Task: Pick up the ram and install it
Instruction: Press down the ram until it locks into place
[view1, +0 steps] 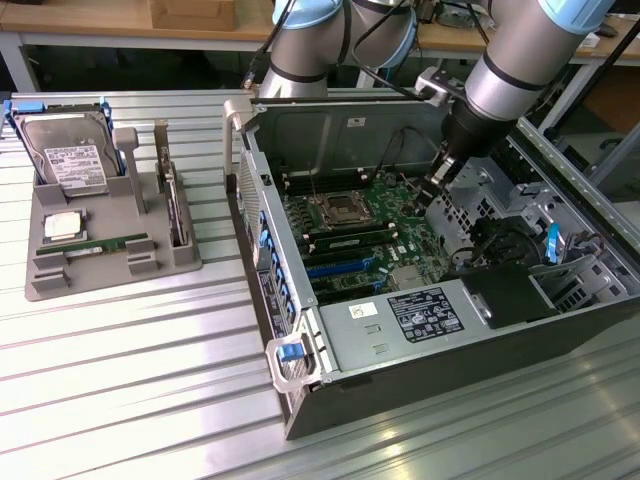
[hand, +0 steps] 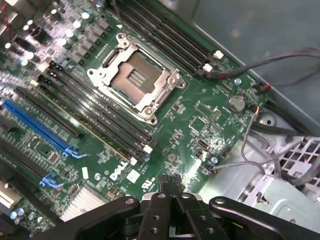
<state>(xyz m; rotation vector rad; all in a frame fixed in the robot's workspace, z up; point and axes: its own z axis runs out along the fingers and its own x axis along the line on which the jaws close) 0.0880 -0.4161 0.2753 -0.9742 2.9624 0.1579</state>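
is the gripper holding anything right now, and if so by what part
Nothing is held. The gripper is shut and empty above the motherboard in the computer case; a ram lies in the grey tray.

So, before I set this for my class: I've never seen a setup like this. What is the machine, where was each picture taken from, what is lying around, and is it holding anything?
The machine is a robot arm ending in a gripper, a two-fingered clamp. One picture comes from a camera standing off the arm; the other from a camera on its wrist, looking down past the gripper.

On the ribbed metal table lies an open computer case with its green motherboard exposed. The gripper hangs over that board, shut and holding nothing.

At the exterior view's left is a grey parts tray. In it are a hard drive, a square processor chip, and the ram, a thin green stick lying untouched.
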